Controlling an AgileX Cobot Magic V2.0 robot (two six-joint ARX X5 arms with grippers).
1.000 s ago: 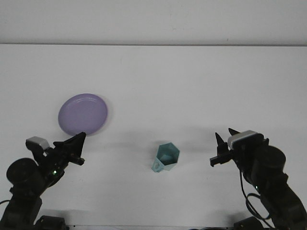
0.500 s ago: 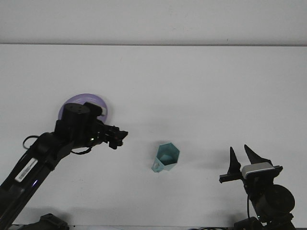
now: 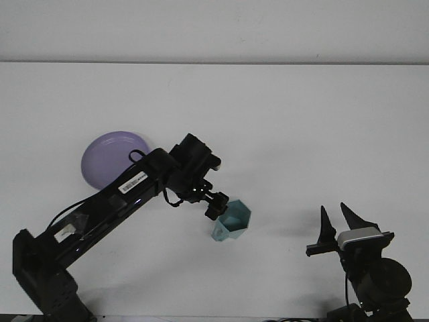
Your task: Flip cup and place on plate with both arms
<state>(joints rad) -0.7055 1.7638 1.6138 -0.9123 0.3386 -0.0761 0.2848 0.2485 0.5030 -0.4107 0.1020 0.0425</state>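
Observation:
A teal cup point(image 3: 234, 221) with angular sides lies on the white table, its mouth facing up toward the camera and its handle low at the left. My left gripper point(image 3: 218, 206) reaches down to the cup's upper left rim, its dark fingers right at that edge; whether they hold the rim is hidden. A lilac plate point(image 3: 110, 157) rests on the table at the left, partly behind the left arm. My right gripper point(image 3: 339, 221) stands at the bottom right, well clear of the cup, with its two pointed fingers spread open.
The left arm point(image 3: 114, 201) stretches diagonally from the bottom left corner across the table toward the cup. The table's far edge point(image 3: 214, 63) meets a pale wall.
My left arm has swung far to the right, from beside the plate to the cup's rim. The right gripper has stayed put over the last half second after dropping lower earlier.

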